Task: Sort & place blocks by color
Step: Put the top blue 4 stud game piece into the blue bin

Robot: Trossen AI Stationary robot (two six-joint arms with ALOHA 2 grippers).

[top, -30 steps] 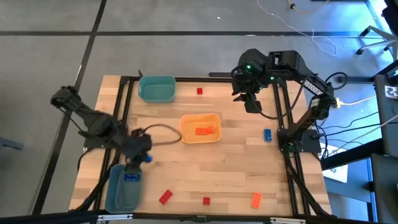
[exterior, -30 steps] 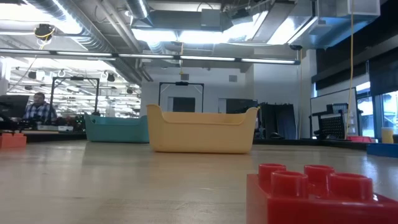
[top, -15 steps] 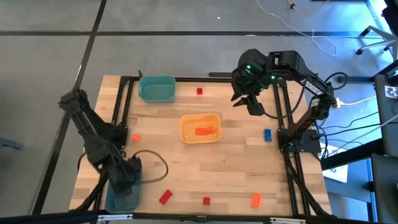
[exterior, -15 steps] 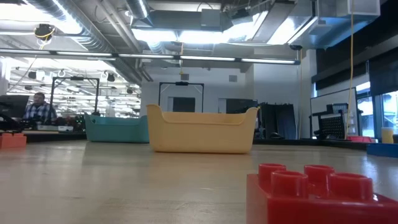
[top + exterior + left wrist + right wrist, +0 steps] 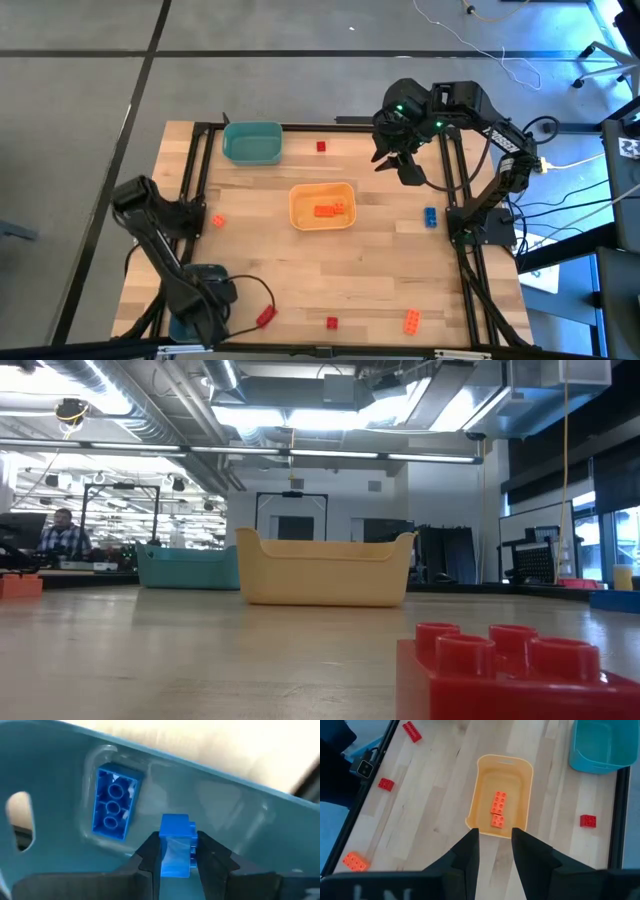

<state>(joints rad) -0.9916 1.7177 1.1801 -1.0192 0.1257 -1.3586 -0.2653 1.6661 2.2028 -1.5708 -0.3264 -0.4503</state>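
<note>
My left gripper hangs over the blue bin at the table's near left corner, shut on a blue block. A second blue block lies in that bin, hollow side up. My right gripper is open, raised over the table's far right part. Loose on the table lie red blocks, orange blocks and a blue block. Orange blocks lie in the yellow-orange bin. My left gripper pinches the blue block by two opposite sides between its two fingers, coming from above and pointing down into the blue bin. The block's lower part sticks out past the fingertips. Whether it touches the bin's floor I cannot tell.
A teal bin stands at the far left. In the low view a red block sits close to the camera, with the yellow-orange bin and teal bin behind it. A person shows in the room beyond. A cable loops beside my left gripper.
My left gripper has carried the blue block from beside the blue bin's far end toward the table's near edge, and now stands over the bin. Its cable loop has trailed along with it. My right gripper has shifted only slightly.
</note>
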